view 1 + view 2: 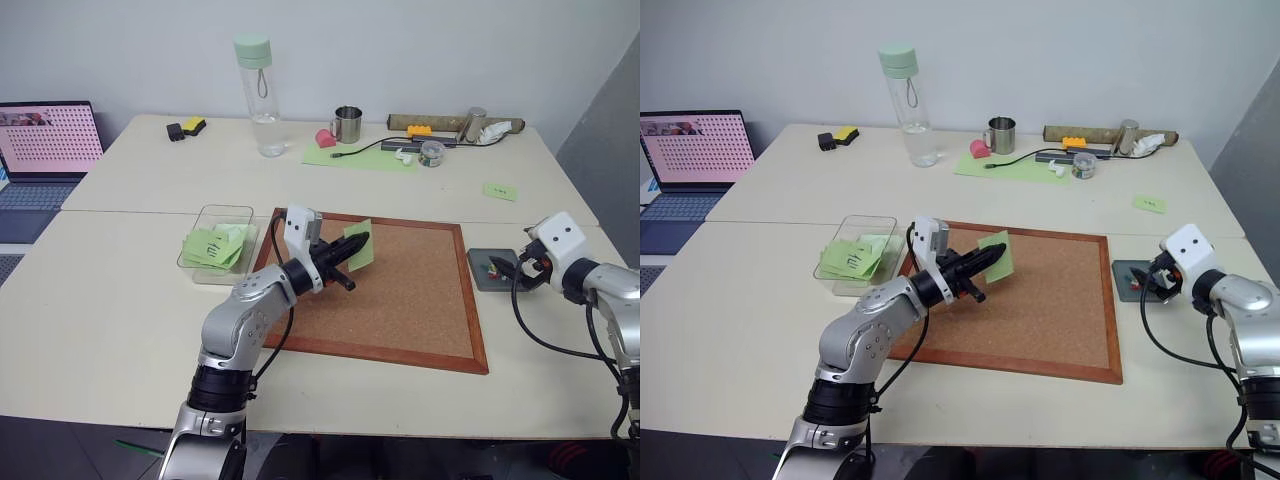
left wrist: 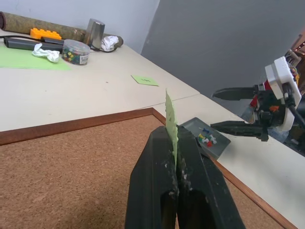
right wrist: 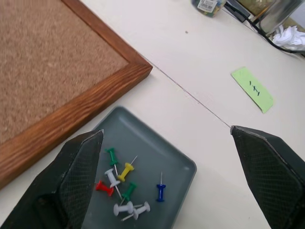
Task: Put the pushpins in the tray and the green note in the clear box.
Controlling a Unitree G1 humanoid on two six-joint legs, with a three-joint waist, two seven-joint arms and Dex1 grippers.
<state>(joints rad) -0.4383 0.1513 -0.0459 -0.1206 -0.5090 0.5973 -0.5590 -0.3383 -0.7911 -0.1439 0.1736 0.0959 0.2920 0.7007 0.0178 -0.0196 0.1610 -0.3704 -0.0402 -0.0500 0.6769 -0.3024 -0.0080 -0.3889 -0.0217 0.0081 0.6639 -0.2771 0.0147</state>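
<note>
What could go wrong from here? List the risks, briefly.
1. The left tool pinches the green note across its middle; the slip could bend or slide out on the way to the clear box.
2. The clear box already holds several green slips, so a note released high might land on its rim or outside.
3. The right tool hangs open well above the tray; a low move could scatter the pushpins.
</note>
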